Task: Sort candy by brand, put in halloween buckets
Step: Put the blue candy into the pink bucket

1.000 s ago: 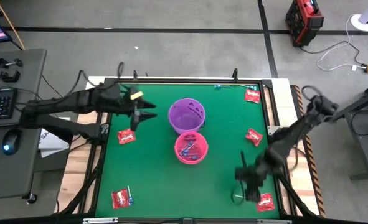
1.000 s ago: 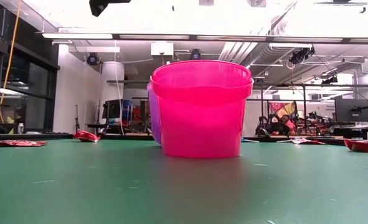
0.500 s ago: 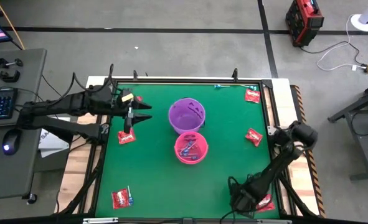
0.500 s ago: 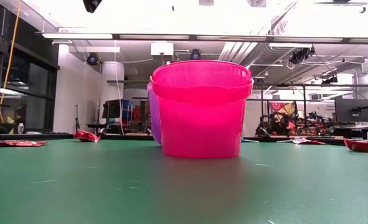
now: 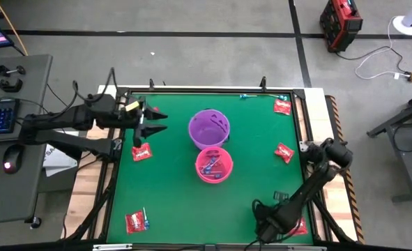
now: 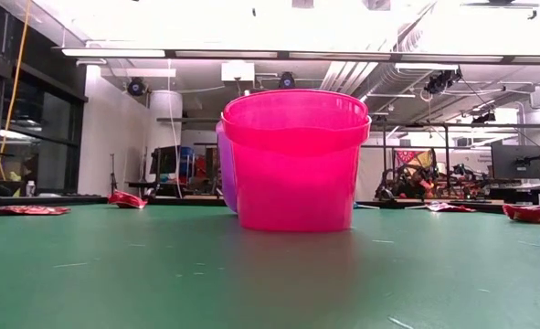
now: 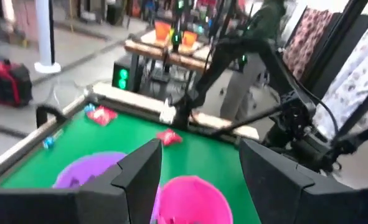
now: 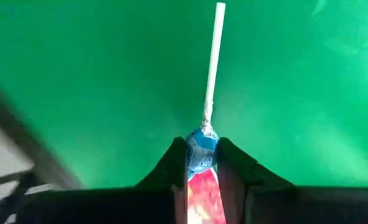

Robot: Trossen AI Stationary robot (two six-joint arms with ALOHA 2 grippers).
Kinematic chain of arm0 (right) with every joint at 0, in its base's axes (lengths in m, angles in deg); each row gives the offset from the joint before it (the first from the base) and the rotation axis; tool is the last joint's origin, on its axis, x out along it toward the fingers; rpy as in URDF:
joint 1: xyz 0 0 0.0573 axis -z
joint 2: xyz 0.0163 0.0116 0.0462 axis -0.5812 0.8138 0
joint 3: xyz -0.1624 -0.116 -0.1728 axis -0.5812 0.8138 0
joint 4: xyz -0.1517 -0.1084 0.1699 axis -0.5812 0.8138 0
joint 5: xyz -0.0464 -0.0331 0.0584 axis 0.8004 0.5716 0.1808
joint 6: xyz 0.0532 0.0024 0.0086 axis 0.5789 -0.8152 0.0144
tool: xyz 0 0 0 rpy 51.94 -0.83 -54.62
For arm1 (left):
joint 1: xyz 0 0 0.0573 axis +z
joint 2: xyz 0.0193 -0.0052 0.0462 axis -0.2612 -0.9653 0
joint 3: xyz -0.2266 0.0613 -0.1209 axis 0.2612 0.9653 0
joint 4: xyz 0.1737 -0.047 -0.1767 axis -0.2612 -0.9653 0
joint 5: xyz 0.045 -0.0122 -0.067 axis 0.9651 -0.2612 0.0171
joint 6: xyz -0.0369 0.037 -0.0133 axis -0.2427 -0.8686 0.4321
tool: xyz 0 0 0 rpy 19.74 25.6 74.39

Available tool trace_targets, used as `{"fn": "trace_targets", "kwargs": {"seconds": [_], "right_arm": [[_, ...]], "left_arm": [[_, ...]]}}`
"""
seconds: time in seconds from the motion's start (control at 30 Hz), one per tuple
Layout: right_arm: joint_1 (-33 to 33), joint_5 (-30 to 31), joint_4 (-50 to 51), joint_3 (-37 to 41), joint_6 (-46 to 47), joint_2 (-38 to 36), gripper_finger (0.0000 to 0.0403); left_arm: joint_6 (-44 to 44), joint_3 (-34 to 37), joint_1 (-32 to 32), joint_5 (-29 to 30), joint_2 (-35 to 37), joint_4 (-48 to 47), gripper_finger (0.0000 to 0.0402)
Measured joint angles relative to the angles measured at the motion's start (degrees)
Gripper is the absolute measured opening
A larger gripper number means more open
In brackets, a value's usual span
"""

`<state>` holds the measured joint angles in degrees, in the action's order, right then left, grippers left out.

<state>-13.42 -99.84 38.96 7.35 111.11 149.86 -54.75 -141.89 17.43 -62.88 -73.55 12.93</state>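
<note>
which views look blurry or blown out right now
Left wrist view: soft with motion blur, the pink bucket smeared. Low view: ceiling lights blown out to white, pink bucket sharp. Right wrist view: crisp on the lollipop, blurred along one edge. High view: evenly lit, no glare.

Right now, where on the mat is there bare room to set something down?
Bare green lies between the pink bucket and the near edge, and along the far edge between the left gripper and the far-right packet. The near-right corner is crowded: the right gripper pinches a lollipop there beside a packet.
</note>
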Motion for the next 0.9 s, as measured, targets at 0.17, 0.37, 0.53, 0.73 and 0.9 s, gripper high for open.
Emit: {"fn": "trace_targets", "kwargs": {"seconds": [0.17,0.37,0.53,0.73,0.9], "right_arm": [[2.46,10.01,11.59,-6.83,-1.23,-5.69,0.0036],[9.65,30.36,5.87,-11.94,-7.90,-12.20,0.0036],[17.27,37.62,-12.09,-12.03,-27.03,-12.67,0.0077],[25.86,37.04,-19.96,-11.65,-39.35,-9.41,0.0128],[30.55,32.13,-19.79,-11.65,-40.87,-7.75,0.0167]], "left_arm": [[-1.86,-0.02,-0.01,2.75,1.92,0.70,0.0204],[-2.07,-0.02,-0.01,6.56,2.02,0.66,0.0204],[-1.02,-0.02,-0.01,6.76,0.86,0.55,0.0204],[-0.04,-0.02,-0.16,5.60,0.57,-1.70,0.0204],[2.09,-0.02,-0.16,3.68,1.05,-4.84,0.0204]]}}
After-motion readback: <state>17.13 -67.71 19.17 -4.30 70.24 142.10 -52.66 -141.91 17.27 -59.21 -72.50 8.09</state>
